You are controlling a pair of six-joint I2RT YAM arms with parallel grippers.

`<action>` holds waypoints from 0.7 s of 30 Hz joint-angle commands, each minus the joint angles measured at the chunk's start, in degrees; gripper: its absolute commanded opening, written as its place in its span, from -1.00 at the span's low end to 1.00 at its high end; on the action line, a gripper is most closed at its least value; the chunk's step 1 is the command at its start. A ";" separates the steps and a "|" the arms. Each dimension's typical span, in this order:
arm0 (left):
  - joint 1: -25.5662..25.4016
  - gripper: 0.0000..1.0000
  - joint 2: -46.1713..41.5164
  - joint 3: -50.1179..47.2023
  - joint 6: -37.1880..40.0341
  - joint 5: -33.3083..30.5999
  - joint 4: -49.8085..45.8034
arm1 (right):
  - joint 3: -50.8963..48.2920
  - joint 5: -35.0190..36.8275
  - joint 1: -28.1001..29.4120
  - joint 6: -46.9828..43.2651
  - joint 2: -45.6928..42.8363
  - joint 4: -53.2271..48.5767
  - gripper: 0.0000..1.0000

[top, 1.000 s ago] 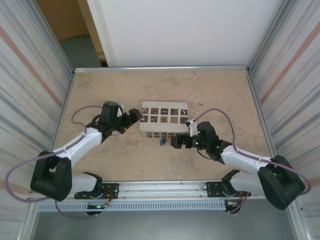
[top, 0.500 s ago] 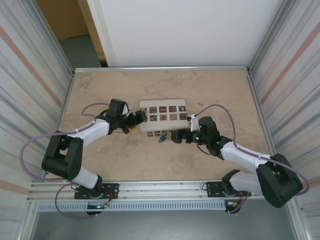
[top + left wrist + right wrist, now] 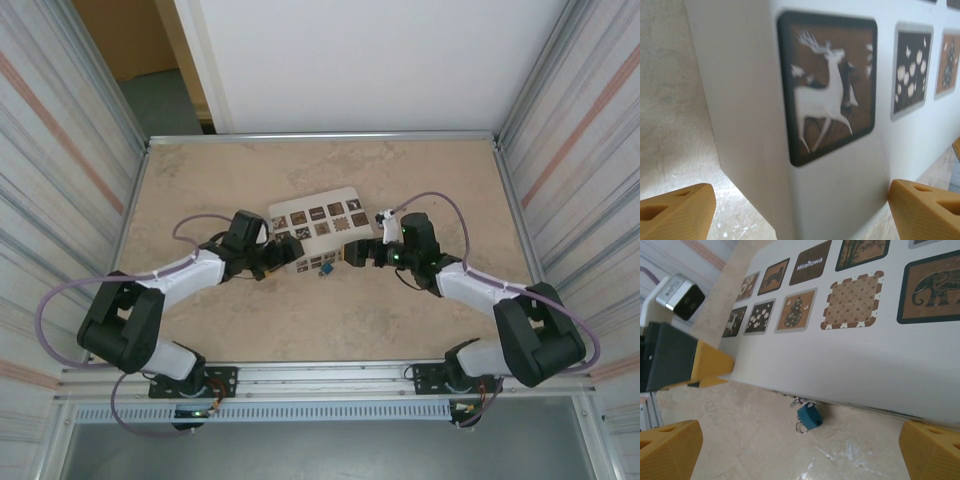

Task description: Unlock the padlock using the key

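Padlock [image 3: 809, 416] partly under box [image 3: 865, 355] edge

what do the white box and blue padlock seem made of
White box: smooth, matte, with printed picture panels; perhaps painted wood or plastic. Blue padlock: probably metal under a teal coating, silvery fittings; too small to confirm.

The box [image 3: 315, 222] sits in the middle of the table [image 3: 430, 320]. The padlock [image 3: 809, 416] is at the box's near edge, hanging from the front side. It is between the left gripper [image 3: 274, 253], whose fingers [image 3: 675, 210] straddle the box's left corner, and the right gripper [image 3: 352, 253] at the box's right end.
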 commanded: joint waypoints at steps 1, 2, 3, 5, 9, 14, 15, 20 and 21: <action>-0.82 0.78 -1.98 -1.42 -0.81 -2.69 -2.32 | 2.84 -3.05 -1.30 -3.25 2.29 3.42 0.98; -0.81 0.78 -2.25 -1.29 -0.81 -2.76 -2.64 | 3.33 -3.57 -1.63 -3.58 2.94 3.47 0.98; -0.82 0.78 -2.51 -1.10 -0.66 -2.80 -3.05 | 3.83 -4.07 -1.87 -3.74 3.48 3.43 0.98; -0.82 0.78 -3.17 -0.50 -0.40 -3.14 -4.09 | 4.42 -4.99 -2.32 -3.92 4.25 3.51 0.98; -0.82 0.80 -5.08 0.29 -0.28 -2.71 -4.65 | 3.62 -5.29 -2.41 -3.59 3.80 4.13 0.98; -0.82 0.85 -9.67 1.39 0.41 -3.54 -6.98 | 0.10 -4.38 -2.36 -2.52 0.11 4.22 0.98; -0.82 0.86 -10.63 1.70 0.73 -3.82 -7.65 | -0.70 -4.25 -2.36 -2.17 -0.71 4.37 0.99; -0.82 0.87 -15.96 4.27 3.89 -5.19 -11.28 | -5.21 -4.49 -0.93 0.37 -4.25 6.89 0.96; -0.82 0.86 -16.64 4.76 4.34 -5.24 -11.52 | -5.58 -4.59 -0.38 0.48 -4.51 6.94 0.94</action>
